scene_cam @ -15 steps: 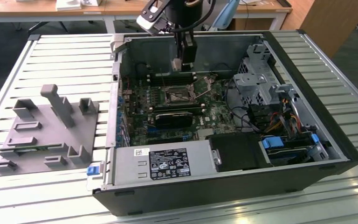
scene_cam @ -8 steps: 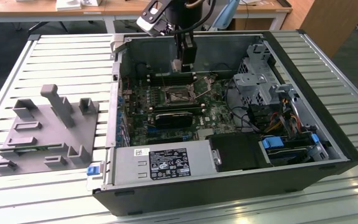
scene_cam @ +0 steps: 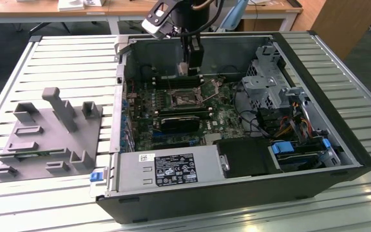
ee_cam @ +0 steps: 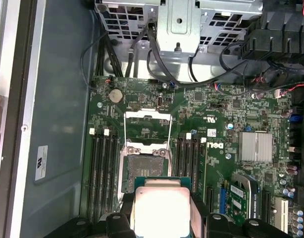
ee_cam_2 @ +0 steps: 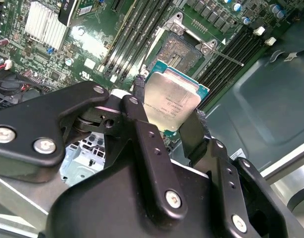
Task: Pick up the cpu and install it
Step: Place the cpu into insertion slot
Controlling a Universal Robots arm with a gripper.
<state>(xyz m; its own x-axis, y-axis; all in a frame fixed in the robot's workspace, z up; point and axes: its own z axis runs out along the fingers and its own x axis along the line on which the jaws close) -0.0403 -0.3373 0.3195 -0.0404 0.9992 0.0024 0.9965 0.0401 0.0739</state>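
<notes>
The black two-fingered pincer [ee_cam_2: 168, 113] is clamped on the small silvery square cpu with a pale border [ee_cam_2: 172, 96], gripping it by two opposite edges. The chip hangs tilted in the air inside the open black tower computer case [scene_cam: 237, 193], well above the dark square metal-framed socket [ee_cam: 144, 171] and not touching it. The socket's frame stands open.

The chip's top carries faint print. There are black-and-white printed stickers [scene_cam: 176, 169] on the power supply and a white label [ee_cam: 41, 162] on the case's inner wall.

Long black memory slots [ee_cam: 103, 168] run along both sides of the socket. Beyond it, black cables [ee_cam: 117, 54] loop below the grey metal drive cage [ee_cam: 177, 25].

The case lies on a white slatted worktop [scene_cam: 56, 63]. A grey moulded tray [scene_cam: 50, 135] sits well apart, towards the exterior view's left.
</notes>
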